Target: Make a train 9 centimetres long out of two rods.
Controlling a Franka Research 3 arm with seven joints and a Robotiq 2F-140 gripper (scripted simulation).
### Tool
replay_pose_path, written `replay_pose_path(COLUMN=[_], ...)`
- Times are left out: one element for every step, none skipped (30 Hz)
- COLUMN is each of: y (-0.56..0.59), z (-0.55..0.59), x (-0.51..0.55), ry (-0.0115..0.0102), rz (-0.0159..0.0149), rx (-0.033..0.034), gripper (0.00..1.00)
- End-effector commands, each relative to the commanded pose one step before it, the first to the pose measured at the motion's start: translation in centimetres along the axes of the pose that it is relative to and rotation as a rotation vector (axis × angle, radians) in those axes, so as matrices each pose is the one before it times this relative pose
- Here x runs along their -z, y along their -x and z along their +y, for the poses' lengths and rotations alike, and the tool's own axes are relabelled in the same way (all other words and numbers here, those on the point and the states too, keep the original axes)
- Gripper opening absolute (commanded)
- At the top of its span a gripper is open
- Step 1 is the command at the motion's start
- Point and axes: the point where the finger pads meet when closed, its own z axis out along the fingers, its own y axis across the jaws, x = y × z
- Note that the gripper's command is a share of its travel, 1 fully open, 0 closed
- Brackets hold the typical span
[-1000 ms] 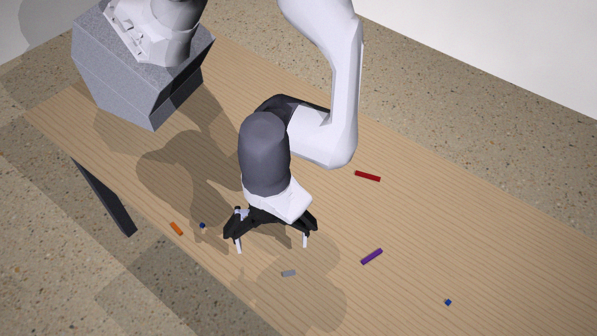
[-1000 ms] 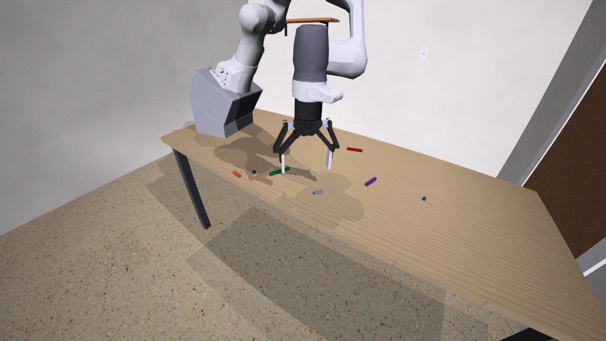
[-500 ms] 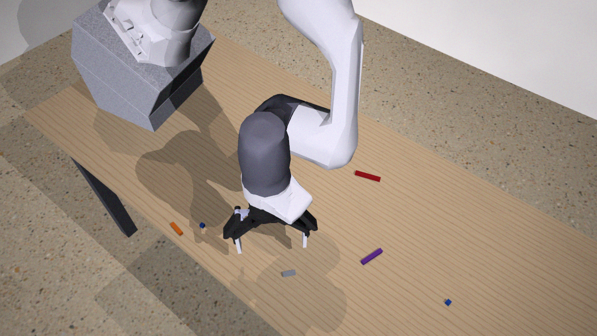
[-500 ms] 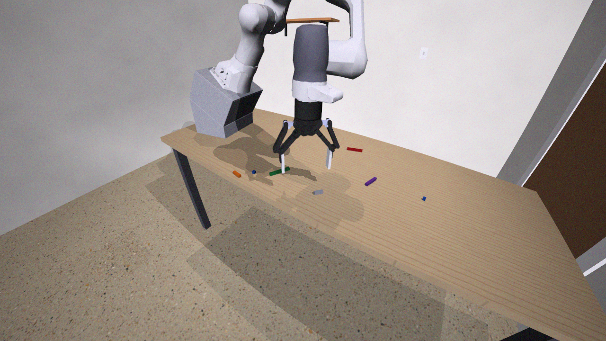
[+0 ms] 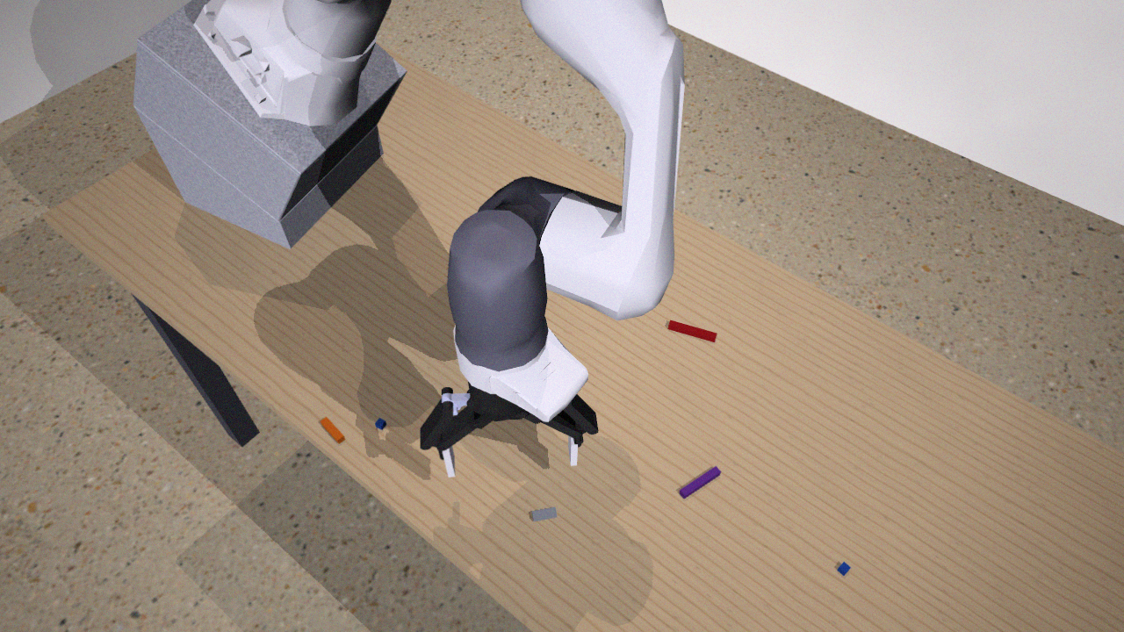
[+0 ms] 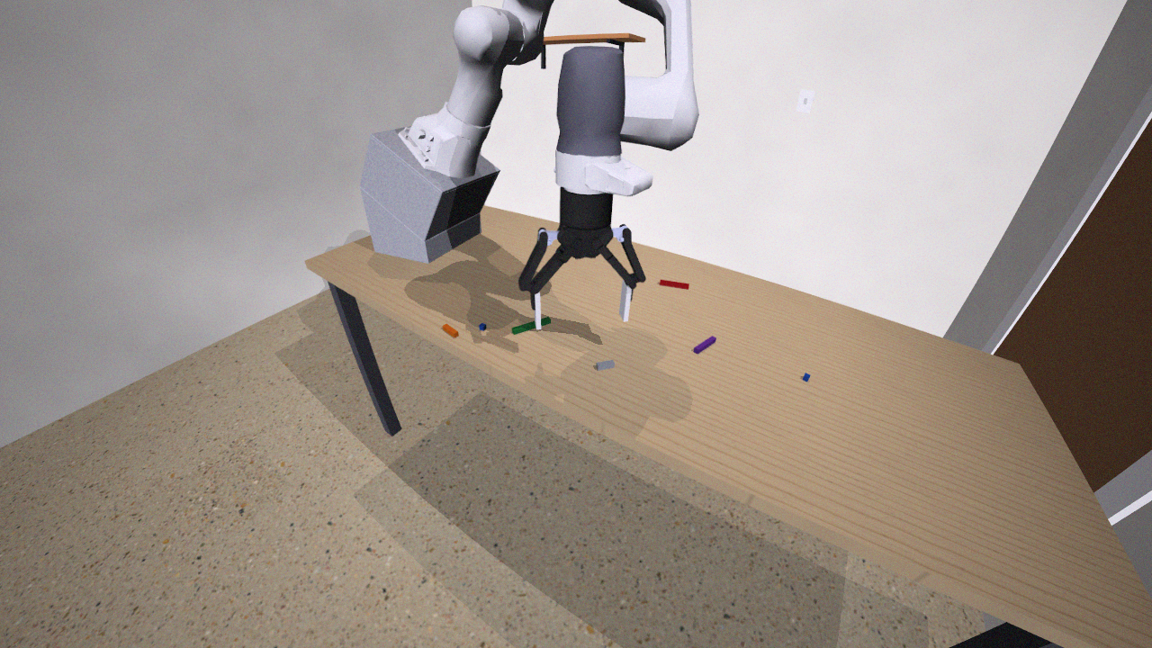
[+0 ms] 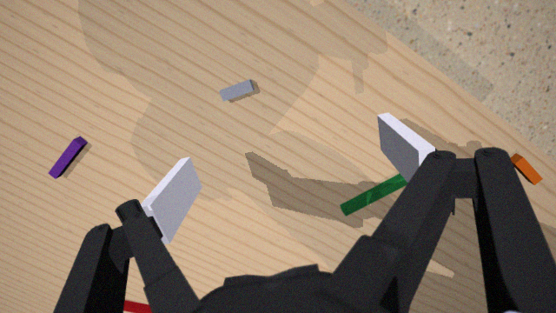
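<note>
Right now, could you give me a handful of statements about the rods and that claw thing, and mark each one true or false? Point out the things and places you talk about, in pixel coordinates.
1. The gripper (image 5: pixel 511 470) (image 6: pixel 581 324) (image 7: pixel 283 153) is wide open. True.
2. The grey rod (image 5: pixel 543 513) (image 6: pixel 605 364) (image 7: pixel 237 89) is touching the purple rod (image 5: pixel 700 482) (image 6: pixel 705 345) (image 7: pixel 67 157). False: a wide stretch of table separates them.
3. Two blue cubes lie on the table (image 5: pixel 786 424) (image 6: pixel 886 418) (image 7: pixel 208 26). True.
4. The red rod (image 5: pixel 691 331) (image 6: pixel 674 283) (image 7: pixel 137 307) stands on its end. False: it lies flat.
5. The green rod (image 6: pixel 522 327) (image 7: pixel 371 196) shows in the exterior view. True.
6. The orange rod (image 5: pixel 332 429) (image 6: pixel 450 330) (image 7: pixel 526 169) is held in the gripper. False: it lies on the table, outside the fingers.

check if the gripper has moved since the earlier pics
No, the gripper hangs in the same spot relative to the table leg, top and exterior.
</note>
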Motion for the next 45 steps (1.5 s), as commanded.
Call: replay_pose_path(y=[-0.223, -0.245, -0.426, -0.614, -0.786, -0.579, -0.435, -0.478, -0.482, 0.000, 0.000, -1.037, -0.447, -0.373, -0.389, -0.388, -0.380, -0.369, -0.357, -0.345, -0.333, -0.323, -0.313, -0.303, -0.293, -0.283, 0.000, 0.000, 0.000, 0.000, -0.009, -0.426, -0.340, -0.263, -0.192, 0.000, 0.000, 0.000, 0.000, -0.117, -0.096, -0.053, -0.021, 0.000, 0.000], z=[-0.137, -0.427, -0.756, -1.125, -1.502, -1.154, -0.896, -1.016, -1.062, 0.000, 0.000, -2.427, -1.109, -0.958, -1.034, -1.071, -1.091, -1.103, -1.111, -1.117, -1.127, -1.139, -1.154, -1.168, -1.182, -1.192, 0.000, 0.000, 0.000, 0.000, -0.039, -1.900, -1.615, -1.316, -0.998, 0.000, 0.000, 0.000, 0.000, -0.628, -0.523, -0.292, -0.116, 0.000, 0.000], x=[0.056, -0.052, -0.090, -0.130, -0.168, -0.126, -0.096, -0.106, -0.107, 0.000, 0.000, -0.224, -0.096, -0.078, -0.079, -0.075, -0.070, -0.063, -0.055, -0.045, -0.035, -0.024, -0.012, 0.002, 0.017, 0.035, 0.000, 0.000, 0.000, 0.000, 0.002, 0.093, 0.122, 0.132, 0.122, 0.000, 0.000, 0.000, 0.000, 0.087, 0.079, 0.047, 0.019, 0.000, 0.000], ry=[-0.00180, -0.00281, -0.00480, -0.00675, -0.00828, -0.00578, -0.00413, -0.00431, -0.00406, 0.00000, 0.00000, -0.00756, -0.00264, -0.00187, -0.00158, -0.00115, -0.00066, -0.00014, 0.00040, 0.00095, 0.00151, 0.00208, 0.00268, 0.00328, 0.00389, 0.00448, 0.00000, 0.00000, 0.00000, 0.00000, 0.00016, 0.00827, 0.00798, 0.00707, 0.00565, 0.00000, 0.00000, 0.00000, 0.00000, 0.00366, 0.00310, 0.00175, 0.00070, 0.00000, 0.00000], rz=[0.00272, -0.00083, -0.00153, -0.00241, -0.00343, -0.00277, -0.00221, -0.00254, -0.00268, 0.00000, 0.00000, -0.00608, -0.00269, -0.00224, -0.00231, -0.00223, -0.00208, -0.00186, -0.00158, -0.00124, -0.00085, -0.00040, 0.00013, 0.00075, 0.00146, 0.00226, 0.00000, 0.00000, 0.00000, 0.00000, 0.00009, 0.00552, 0.00673, 0.00704, 0.00636, 0.00000, 0.00000, 0.00000, 0.00000, 0.00448, 0.00403, 0.00236, 0.00096, 0.00000, 0.00000], rx=[0.00331, 0.00070, 0.00124, 0.00182, 0.00239, 0.00180, 0.00137, 0.00151, 0.00153, 0.00000, 0.00000, 0.00327, 0.00137, 0.00110, 0.00110, 0.00103, 0.00092, 0.00079, 0.00063, 0.00044, 0.00023, 0.00000, -0.00028, -0.00059, -0.00096, -0.00137, 0.00000, 0.00000, 0.00000, 0.00000, -0.00005, -0.00317, -0.00376, -0.00390, -0.00352, 0.00000, 0.00000, 0.00000, 0.00000, -0.00248, -0.00224, -0.00132, -0.00054, 0.00000, 0.00000], gripper=[1.00, 1.00, 1.00, 1.00, 1.00, 1.00, 1.00, 1.00, 1.00, 1.00, 1.00, 1.00, 1.00, 1.00, 1.00, 1.00, 1.00, 1.00, 1.00, 1.00, 1.00, 1.00, 1.00, 1.00, 1.00, 1.00, 1.00, 1.00, 1.00, 1.00, 1.00, 1.00, 1.00, 1.00, 1.00, 1.00, 1.00, 1.00, 1.00, 1.00, 1.00, 1.00, 1.00, 1.00, 1.00])
